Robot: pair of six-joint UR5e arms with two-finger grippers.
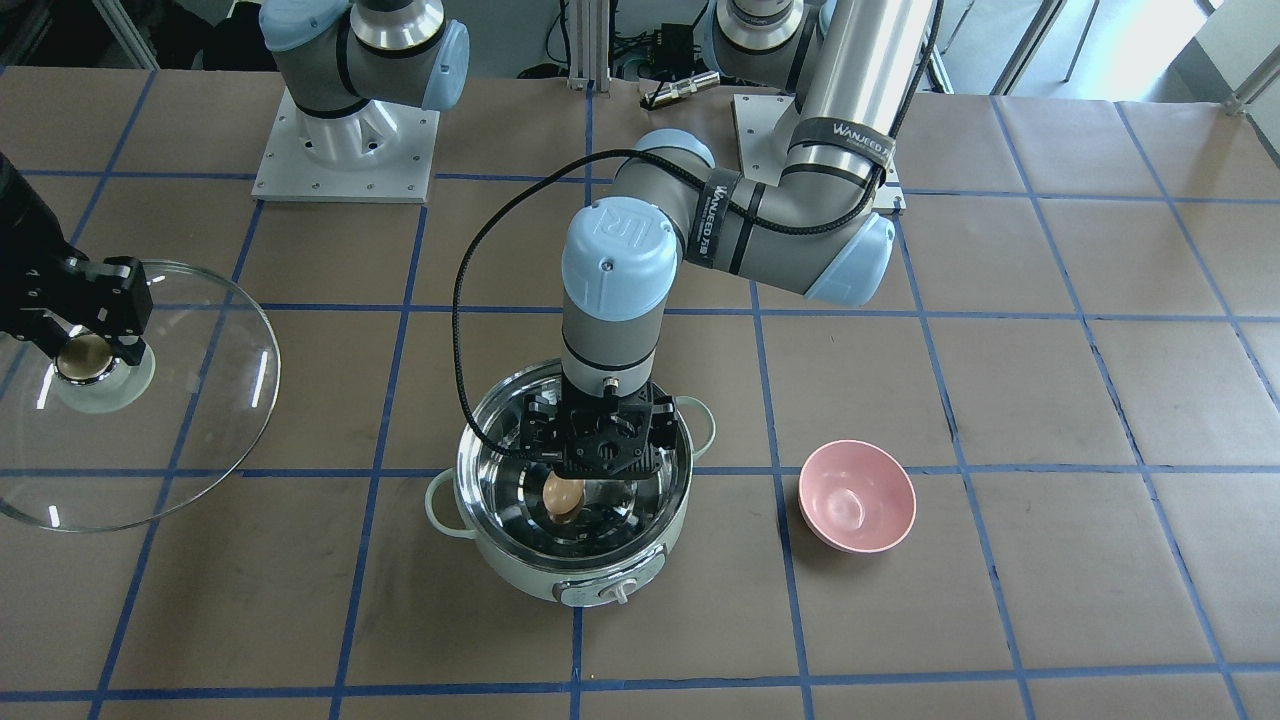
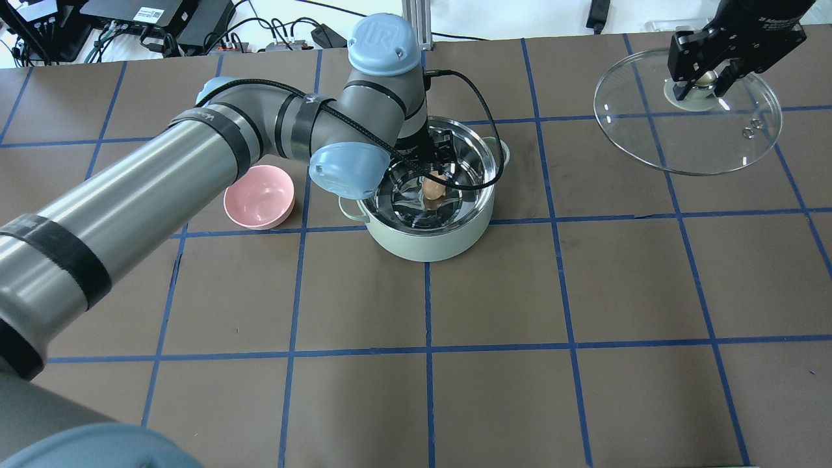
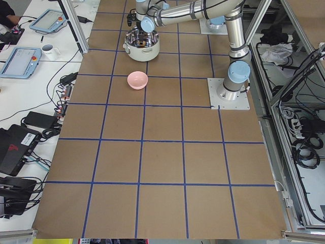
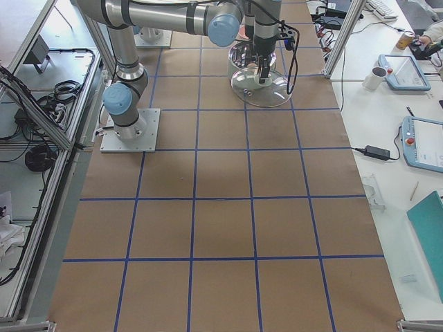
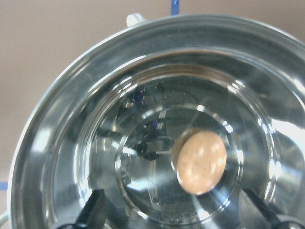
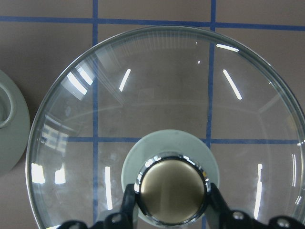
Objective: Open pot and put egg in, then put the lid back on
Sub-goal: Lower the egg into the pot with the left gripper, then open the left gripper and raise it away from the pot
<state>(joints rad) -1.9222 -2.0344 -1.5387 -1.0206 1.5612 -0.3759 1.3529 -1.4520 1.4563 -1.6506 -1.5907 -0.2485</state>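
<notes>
The mint-green pot (image 1: pixel 520 572) stands open at mid-table, also in the overhead view (image 2: pixel 422 242). The tan egg (image 5: pixel 201 162) is inside its steel interior, also seen in the front (image 1: pixel 563 497) and overhead (image 2: pixel 433 188) views. My left gripper (image 5: pixel 176 217) hangs inside the pot's mouth just above the egg. It is open, its fingers (image 5: pixel 95 210) spread wide and clear of the egg. My right gripper (image 6: pixel 171 202) is shut on the beige knob (image 6: pixel 171 191) of the glass lid (image 6: pixel 167 86). It holds the lid (image 2: pixel 682 140) well to the pot's side (image 1: pixel 200 400).
A pink bowl (image 1: pixel 857 497) stands empty on the table on the pot's other side from the lid, also in the overhead view (image 2: pixel 258 197). Blue tape lines grid the brown tabletop. The left arm's cable loops over the pot's rim (image 2: pixel 481 169).
</notes>
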